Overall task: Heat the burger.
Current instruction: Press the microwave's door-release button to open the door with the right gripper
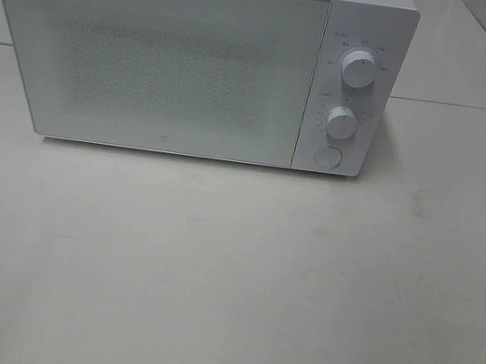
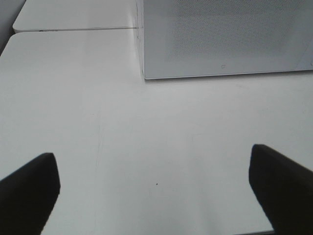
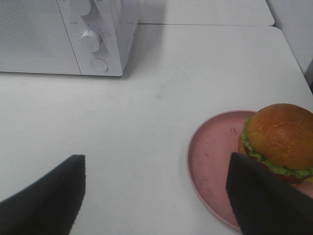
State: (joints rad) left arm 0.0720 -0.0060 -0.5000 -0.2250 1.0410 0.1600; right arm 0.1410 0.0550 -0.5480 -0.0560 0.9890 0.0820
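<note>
Well, the tall burger (image 3: 279,134) with its glossy brown bun and green lettuce frill sits off-centre on the round pink plate (image 3: 215,156). It is out at the right of the white surface (image 1: 210,278), well apart from the white microwave oven (image 1: 152,58). My right jaws hang released close by the plate, holding nothing. My left jaws stand wide and empty over bare surface in front of the oven.

The stack looks top-heavy to me. If I pinch the bun it may squash or shear off its layers, and if I lift the plate by its rim and tilt it, the burger may slide off. The oven door is closed, so bringing the burger there first would end in a collision. Pressing the round button (image 1: 326,156) too hard could shove the oven backward.
</note>
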